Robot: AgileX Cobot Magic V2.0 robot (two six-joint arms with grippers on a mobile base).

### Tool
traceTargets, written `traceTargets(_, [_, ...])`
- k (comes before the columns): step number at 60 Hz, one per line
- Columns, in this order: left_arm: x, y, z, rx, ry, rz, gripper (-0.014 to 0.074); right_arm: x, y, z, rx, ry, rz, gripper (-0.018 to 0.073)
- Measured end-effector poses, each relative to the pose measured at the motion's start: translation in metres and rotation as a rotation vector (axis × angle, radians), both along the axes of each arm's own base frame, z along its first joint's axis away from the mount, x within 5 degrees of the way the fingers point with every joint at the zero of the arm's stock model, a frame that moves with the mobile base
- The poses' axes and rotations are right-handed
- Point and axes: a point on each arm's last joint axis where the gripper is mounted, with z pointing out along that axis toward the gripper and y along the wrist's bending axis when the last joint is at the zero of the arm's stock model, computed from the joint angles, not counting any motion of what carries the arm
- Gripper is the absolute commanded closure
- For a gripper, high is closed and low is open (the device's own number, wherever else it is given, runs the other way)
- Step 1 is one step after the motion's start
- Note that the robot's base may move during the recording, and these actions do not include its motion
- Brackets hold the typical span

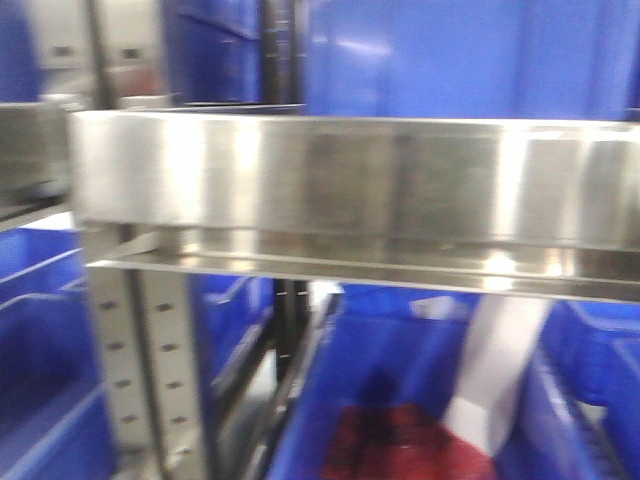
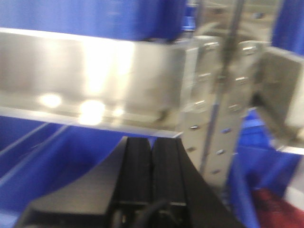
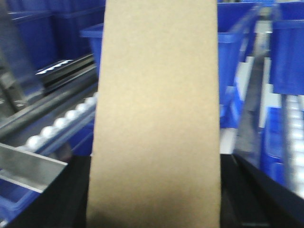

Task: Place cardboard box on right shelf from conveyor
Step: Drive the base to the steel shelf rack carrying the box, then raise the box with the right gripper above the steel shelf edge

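Note:
The cardboard box (image 3: 156,95), plain tan and narrow, fills the middle of the right wrist view. My right gripper (image 3: 154,190) is shut on it, with black fingers (image 3: 76,194) showing on either side of its lower part. The right shelf (image 1: 350,180) shows as a broad shiny steel rail across the front view, close to the camera. In the left wrist view the same kind of rail (image 2: 90,76) runs just above my left gripper (image 2: 152,142), whose two black fingers are pressed together with nothing between them. The conveyor is out of view.
Blue bins (image 1: 450,50) stand above the rail, and another (image 1: 400,380) below holds something red (image 1: 400,445) and white. A perforated grey upright (image 1: 150,370) stands at the left. A roller track (image 3: 57,123) and more blue bins (image 3: 285,52) flank the box.

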Motion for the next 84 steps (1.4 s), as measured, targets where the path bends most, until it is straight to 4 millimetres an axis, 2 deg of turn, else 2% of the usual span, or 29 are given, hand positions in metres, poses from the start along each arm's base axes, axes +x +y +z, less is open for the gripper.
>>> traceTargets(84, [0.0000, 0.0000, 0.0000, 0.000, 0.000, 0.000, 0.0713, 0.0000, 0.0000, 0.0000, 0.000, 0.000, 0.000, 0.0401])
